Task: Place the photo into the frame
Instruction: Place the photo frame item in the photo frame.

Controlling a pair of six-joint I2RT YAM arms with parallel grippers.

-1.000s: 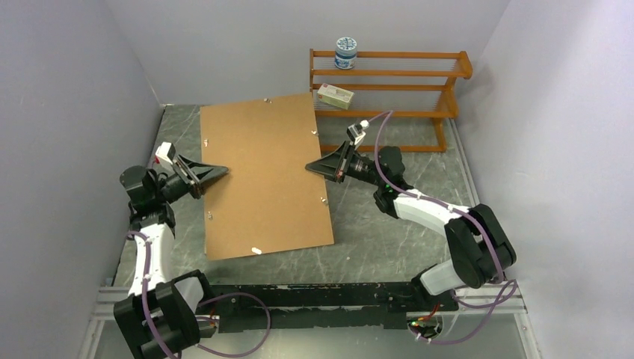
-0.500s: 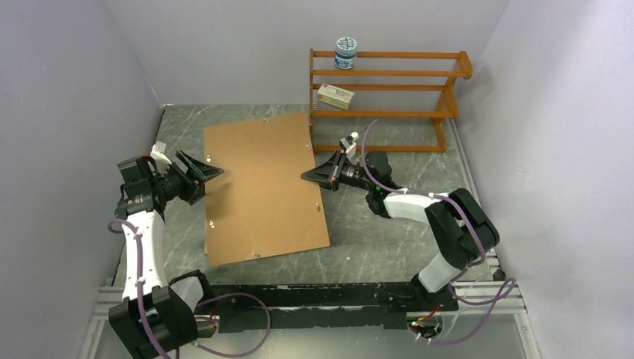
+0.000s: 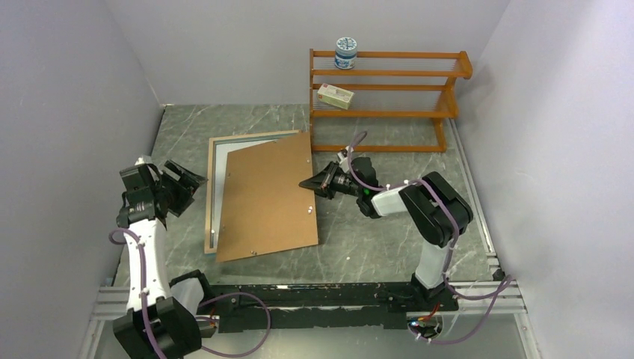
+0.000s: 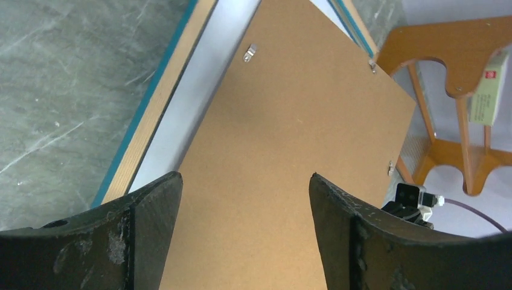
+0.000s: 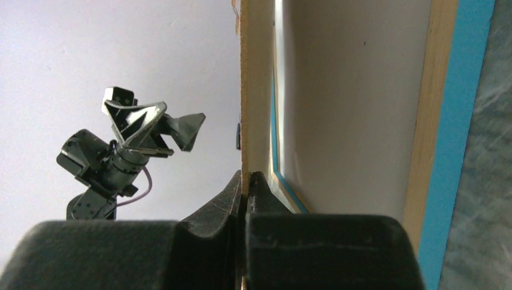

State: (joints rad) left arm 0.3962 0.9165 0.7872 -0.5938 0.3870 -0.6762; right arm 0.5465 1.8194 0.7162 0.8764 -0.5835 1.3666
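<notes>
The left gripper (image 3: 188, 178) hangs wide open and empty, its fingers (image 4: 151, 229) spread and touching nothing. The left edge of the frame (image 3: 208, 202) lies just ahead of its tips. Opposite it, the right gripper (image 3: 305, 183) is pinched tight on the right edge of the brown board (image 3: 265, 198). Its two fingers (image 5: 232, 193) meet on the thin edge, which the right wrist view shows raised off the frame.

The board spans the space between the two grippers, lying skewed over the frame. The corner nearest the arms juts past the frame's near rim. The frame lies flat on the grey marbled table (image 3: 374, 247), wood-coloured back rim upward, with blue showing along its outer edge. It extends from below the right gripper's tips across towards the left gripper.

A white surface (image 3: 220, 187) shows inside the frame beside the left gripper. Whether it is the back of the photo cannot be told.

Well beyond the right gripper, an orange-brown rack (image 3: 389, 75) stands against the back wall. It holds a jar (image 3: 345, 52) on top and a small box (image 3: 334, 96) one shelf lower.
</notes>
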